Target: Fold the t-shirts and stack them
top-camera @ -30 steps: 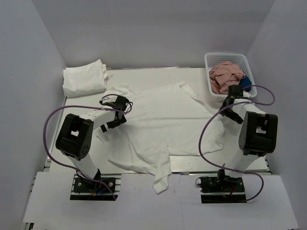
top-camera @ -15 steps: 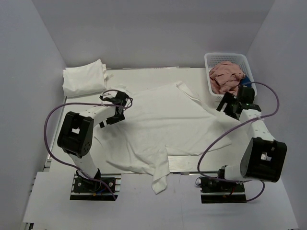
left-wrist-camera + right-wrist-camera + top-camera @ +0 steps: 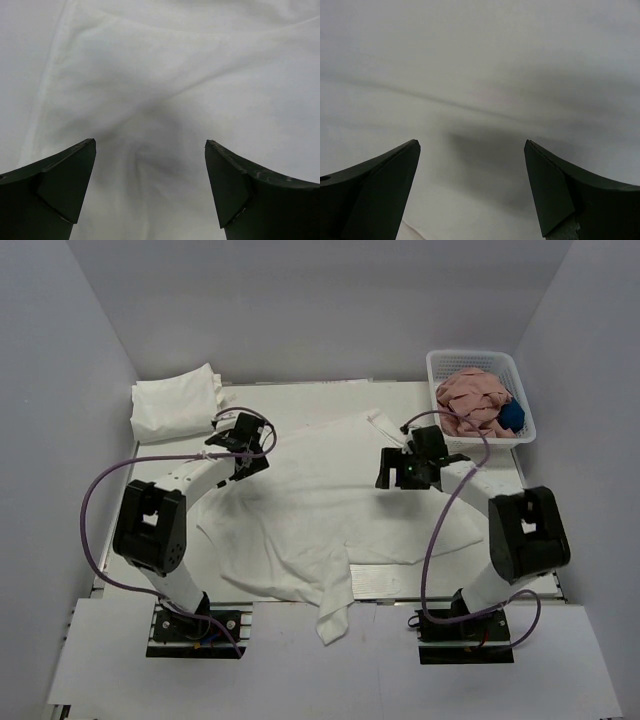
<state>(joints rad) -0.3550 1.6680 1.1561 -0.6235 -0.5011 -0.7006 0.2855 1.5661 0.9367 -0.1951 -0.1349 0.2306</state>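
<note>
And there the loose tee (image 3: pixel 330 500) lay, spread wide and rumpled across the middle of the worktop (image 3: pixel 300 393), with one flap (image 3: pixel 337 615) drooping over the near edge between the two arm bases. The folded bundle (image 3: pixel 176 406) sat in the far left corner, well apart from the action. Over on the far right, the basket (image 3: pixel 438 365) held a pink heap.

The left claw (image 3: pixel 243 436) hung over the tee's far left part, jaws wide apart and gripping nothing; its wrist view showed creased cloth below and a hem (image 3: pixel 52 75) running off to the left. The right claw (image 3: pixel 398 472) was spread just as wide over the tee's right side, empty too, with smooth cloth and one faint crease beneath it.

Now, the dangers, as I read them. Neither claw looked lined up on an edge, so a bite from here might have caught a mid-panel wrinkle, and the fold would have come out crooked. Pinching only the top layer could have left the under layer dragging behind. That hanging flap was a worry as well: any pull toward the near side might have slid more cloth off the worktop. And if the two arms lifted unevenly, the tee could have twisted or bunched.
</note>
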